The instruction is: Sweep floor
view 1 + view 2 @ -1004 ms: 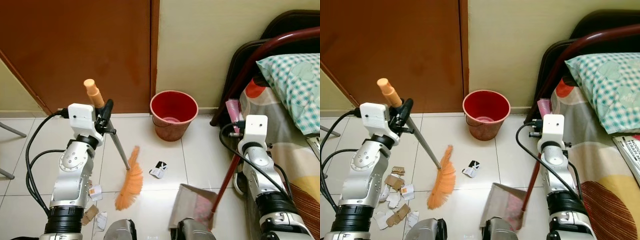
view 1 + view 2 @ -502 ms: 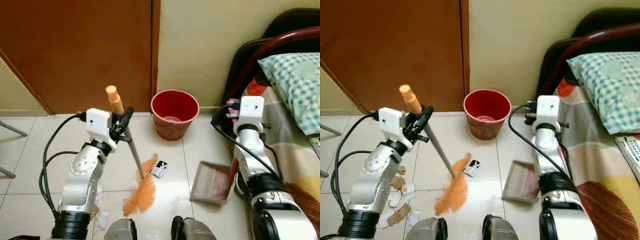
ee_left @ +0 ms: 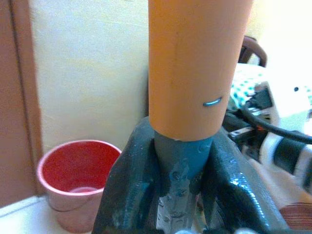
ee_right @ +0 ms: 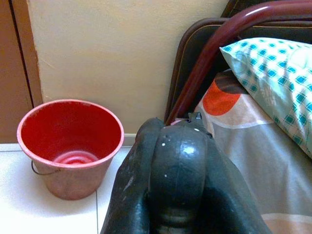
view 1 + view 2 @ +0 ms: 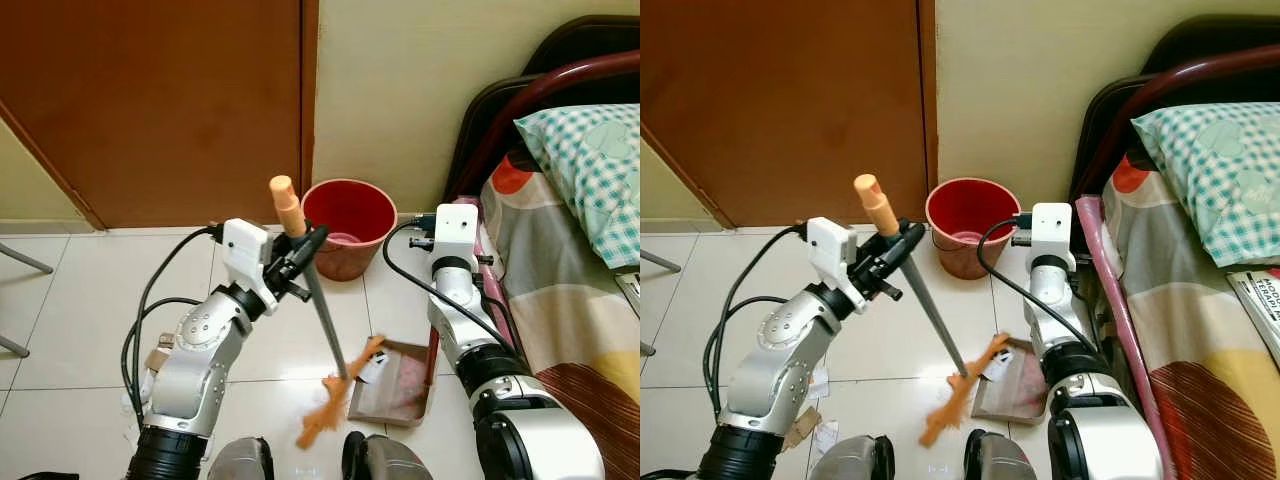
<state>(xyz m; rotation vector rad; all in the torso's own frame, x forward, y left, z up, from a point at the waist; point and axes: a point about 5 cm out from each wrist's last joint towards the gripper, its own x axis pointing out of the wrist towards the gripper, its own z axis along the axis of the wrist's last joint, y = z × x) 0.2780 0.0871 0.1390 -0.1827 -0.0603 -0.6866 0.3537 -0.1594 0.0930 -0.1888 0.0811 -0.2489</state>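
In the left eye view, the left pincer (image 5: 305,245) at frame centre is clamped on the grey shaft of the broom (image 5: 318,300) just below its orange grip, and the shaft slants from upper left down to lower right, ending in blurred orange bristles (image 5: 335,400) on the tiled floor (image 5: 70,300) at the lower middle. The bristles touch the left edge of the dustpan (image 5: 395,375), where a scrap of paper (image 5: 372,368) lies at the lip; the pan's handle is hidden behind the right arm (image 5: 465,330), and the right pincer itself cannot be made out here. A red bucket (image 5: 350,225) stands against the wall just above centre, and a bed (image 5: 570,250) runs off the right edge. In the left wrist view, the black fingers (image 3: 129,190) close tightly around the shaft under the orange grip, which is cut off at the top. In the right wrist view, the right pincer (image 4: 178,195) is closed on a dark rounded handle end (image 4: 178,168) that is hard to identify, with the bucket at left.
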